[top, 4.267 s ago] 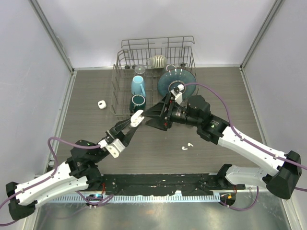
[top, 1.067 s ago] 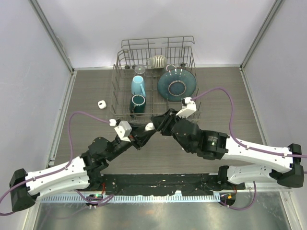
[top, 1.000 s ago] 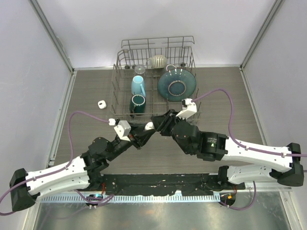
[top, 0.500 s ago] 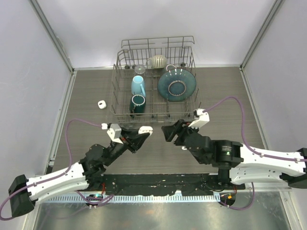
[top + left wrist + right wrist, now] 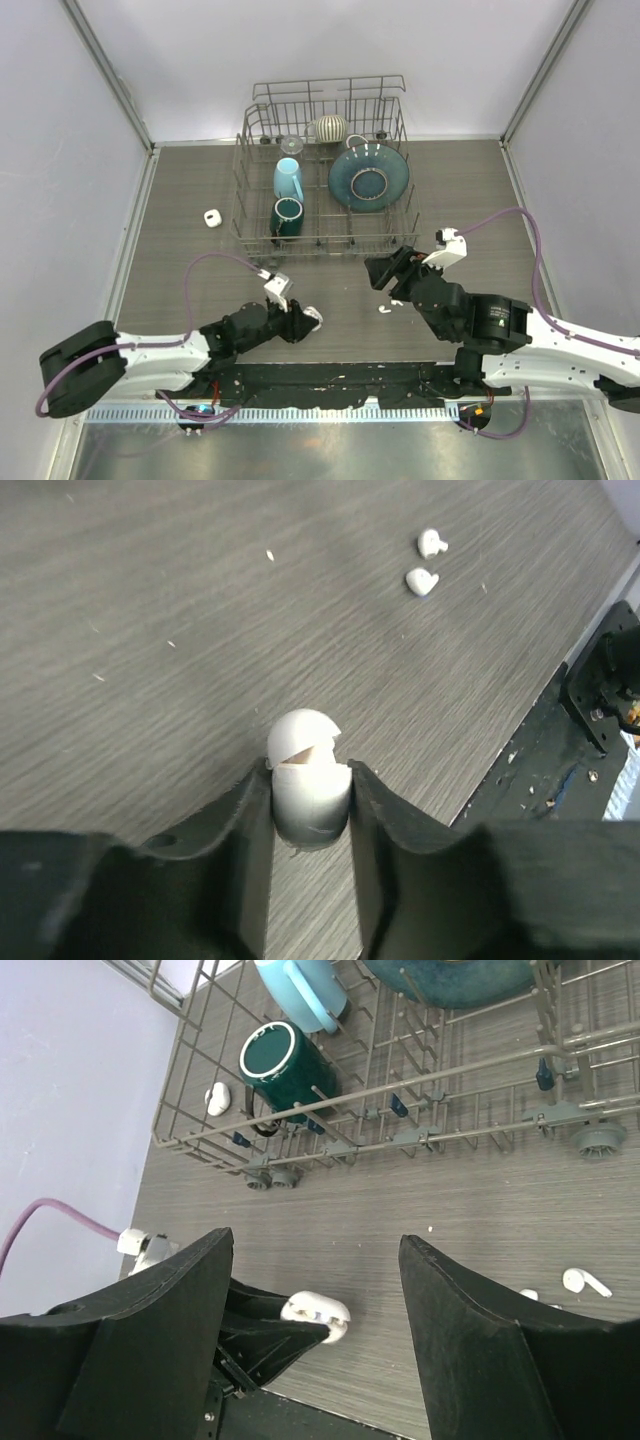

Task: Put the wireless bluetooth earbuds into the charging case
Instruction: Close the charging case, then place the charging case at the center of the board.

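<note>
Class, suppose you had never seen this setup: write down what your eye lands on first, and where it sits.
The wire dish rack at the far side of the table stands out, a big teal dish propped inside. Near the front edge, the left arm's fingers clamp a small white charging case, and two tiny white earbuds lie loose on the wood to its right.

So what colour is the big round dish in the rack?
The dish is dark teal; the top view shows it best.
</note>
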`<state>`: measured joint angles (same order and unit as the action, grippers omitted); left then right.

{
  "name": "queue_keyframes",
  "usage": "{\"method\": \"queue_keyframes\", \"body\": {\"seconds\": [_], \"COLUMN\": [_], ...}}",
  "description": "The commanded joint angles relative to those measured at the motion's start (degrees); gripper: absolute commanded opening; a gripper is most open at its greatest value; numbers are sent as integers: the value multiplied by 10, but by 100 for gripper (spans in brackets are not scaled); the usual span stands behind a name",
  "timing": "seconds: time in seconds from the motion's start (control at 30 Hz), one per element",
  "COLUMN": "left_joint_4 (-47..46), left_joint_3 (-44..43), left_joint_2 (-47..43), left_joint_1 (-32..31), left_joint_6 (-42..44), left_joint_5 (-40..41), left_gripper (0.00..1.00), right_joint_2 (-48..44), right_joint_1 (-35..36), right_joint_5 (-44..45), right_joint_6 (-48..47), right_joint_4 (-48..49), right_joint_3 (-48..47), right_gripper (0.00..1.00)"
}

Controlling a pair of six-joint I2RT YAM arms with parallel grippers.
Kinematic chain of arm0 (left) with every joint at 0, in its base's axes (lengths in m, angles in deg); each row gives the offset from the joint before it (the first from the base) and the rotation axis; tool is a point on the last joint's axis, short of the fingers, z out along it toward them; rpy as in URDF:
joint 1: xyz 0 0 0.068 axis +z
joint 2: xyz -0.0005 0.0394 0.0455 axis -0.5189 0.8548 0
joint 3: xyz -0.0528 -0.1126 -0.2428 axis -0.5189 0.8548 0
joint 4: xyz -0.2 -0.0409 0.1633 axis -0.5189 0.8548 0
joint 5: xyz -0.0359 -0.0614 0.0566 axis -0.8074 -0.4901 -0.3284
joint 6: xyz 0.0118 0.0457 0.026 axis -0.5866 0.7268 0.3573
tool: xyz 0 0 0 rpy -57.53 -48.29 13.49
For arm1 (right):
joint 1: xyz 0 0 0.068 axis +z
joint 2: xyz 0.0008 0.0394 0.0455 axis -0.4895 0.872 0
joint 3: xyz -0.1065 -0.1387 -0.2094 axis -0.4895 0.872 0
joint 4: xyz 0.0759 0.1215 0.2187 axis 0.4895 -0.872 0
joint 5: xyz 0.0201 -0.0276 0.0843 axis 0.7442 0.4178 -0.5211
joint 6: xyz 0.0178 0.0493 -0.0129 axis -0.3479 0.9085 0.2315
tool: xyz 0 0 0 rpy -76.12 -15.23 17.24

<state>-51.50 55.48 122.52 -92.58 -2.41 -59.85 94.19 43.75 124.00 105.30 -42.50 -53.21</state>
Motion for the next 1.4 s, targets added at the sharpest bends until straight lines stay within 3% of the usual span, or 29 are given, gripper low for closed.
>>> {"method": "queue_keyframes", "body": {"seconds": [0.0,0.03,0.17,0.3,0.43,0.5,0.57,0.7,0.8,1.03,1.37], "left_joint_4": [5,19,73,236,350,414,443,514,547,563,579], "left_joint_3": [-77,-87,-116,-153,-171,-176,-175,-191,-215,-247,-246], "left_joint_2": [72,88,72,-15,-116,-171,-205,-251,-256,-222,-257], "left_joint_1": [1,1,1,1,2,2,2,2,2,3,3], "left_joint_6": [-41,-41,-48,-35,-29,-35,-39,-43,-37,-17,-18], "left_joint_5": [-45,-50,-46,12,131,159,190,227,251,247,268], "left_gripper": [76,99,100,100,100,100,100,100,100,100,100], "right_joint_2": [1,0,-13,-33,-29,-8,17,120,195,331,459], "right_joint_1": [-6,-8,-19,-38,-62,-71,-73,-73,-67,-62,-47], "right_joint_5": [5,3,-4,-17,-40,-78,-174,-316,-367,-386,-391], "right_joint_6": [16,19,26,30,25,16,-12,-61,-100,-207,-211], "right_joint_4": [-1,-1,-2,-4,-6,6,63,142,194,221,251], "right_joint_3": [3,4,19,31,39,47,69,92,94,34,-12], "right_gripper": [73,73,74,75,74,73,74,85,88,90,91]}}
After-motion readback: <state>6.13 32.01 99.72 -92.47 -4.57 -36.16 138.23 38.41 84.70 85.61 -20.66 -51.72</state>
